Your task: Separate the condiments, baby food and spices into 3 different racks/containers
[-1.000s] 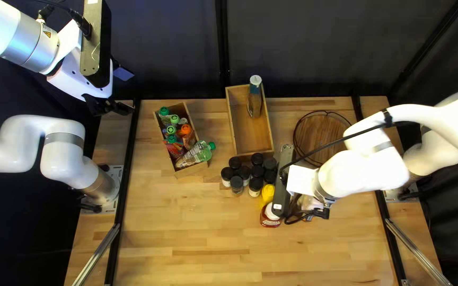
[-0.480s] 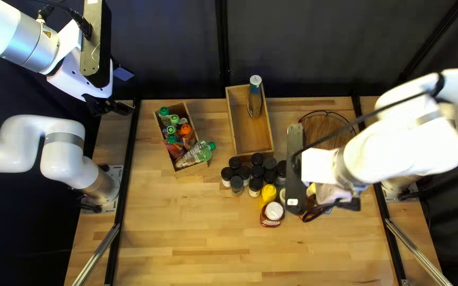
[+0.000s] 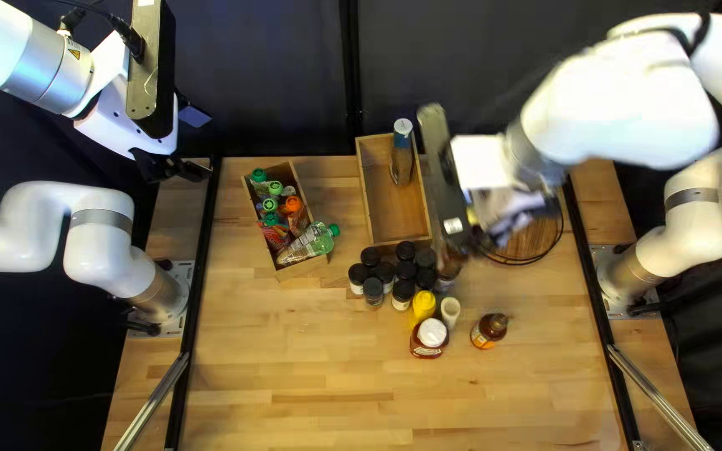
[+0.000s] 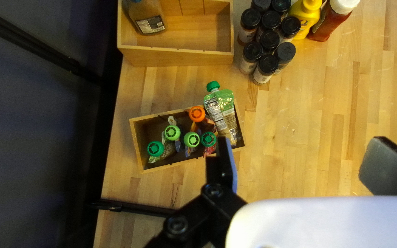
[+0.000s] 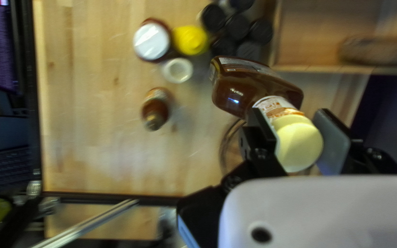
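Right pincer (image 5: 292,133): pinching the brown bottle (image 5: 249,85) by its cap. Left pincer (image 4: 301,147): spread, holding nothing. The bottle is tilted in the air beside the crate (image 3: 394,219), outside its wall. The crate appears to be the condiment container.

1. Raise the bottle base above the crate wall before crossing.
2. Reduce speed; a cap-only grip may let the body swing.
3. Align the bottle with the crate's long side, away from the clear bottle (image 3: 401,167) inside.
4. Lower until the base bears on the crate floor, then release and retract straight up.

Caution: a low path could topple the jars (image 3: 373,289) beside the crate.

View differences: the right wrist view shows the pads on the cap; the top left view has the arm covering this. The small bottle (image 3: 488,331) shows in both, but not in the left wrist view.
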Controlling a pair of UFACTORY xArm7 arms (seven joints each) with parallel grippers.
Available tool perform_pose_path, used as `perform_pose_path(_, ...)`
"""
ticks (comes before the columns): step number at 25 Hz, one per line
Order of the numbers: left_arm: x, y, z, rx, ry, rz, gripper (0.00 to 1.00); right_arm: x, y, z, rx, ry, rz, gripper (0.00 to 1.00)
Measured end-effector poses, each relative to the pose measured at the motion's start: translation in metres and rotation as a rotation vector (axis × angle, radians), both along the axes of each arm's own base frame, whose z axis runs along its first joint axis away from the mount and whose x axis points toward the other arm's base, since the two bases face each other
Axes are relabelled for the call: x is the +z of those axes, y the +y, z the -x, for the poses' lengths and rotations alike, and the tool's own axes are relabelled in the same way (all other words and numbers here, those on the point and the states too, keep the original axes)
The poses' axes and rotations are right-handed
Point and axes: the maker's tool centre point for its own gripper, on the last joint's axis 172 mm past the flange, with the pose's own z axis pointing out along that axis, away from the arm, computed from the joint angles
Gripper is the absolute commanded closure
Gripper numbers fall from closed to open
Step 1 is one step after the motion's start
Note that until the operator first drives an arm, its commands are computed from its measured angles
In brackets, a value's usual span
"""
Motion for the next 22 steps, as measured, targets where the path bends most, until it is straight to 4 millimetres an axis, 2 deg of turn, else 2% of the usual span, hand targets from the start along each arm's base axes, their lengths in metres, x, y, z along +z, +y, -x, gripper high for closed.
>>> perform_pose_path(4, 0.000, 0.000, 0.000, 0.000, 0.000, 0.000, 0.00, -0.011, -0.037, -0.031, 0.046, 0.009, -0.011, 1.00)
perform_pose_path(7, 0.000, 0.000, 0.000, 0.000, 0.000, 0.000, 0.00, -0.026, -0.066, -0.044, 0.065, 0.022, -0.018, 1.00)
perform_pose_path(22, 0.000, 0.000, 0.000, 0.000, 0.000, 0.000, 0.00, -0.087, -0.150, -0.055, 0.064, 0.060, 0.008, 1.00)
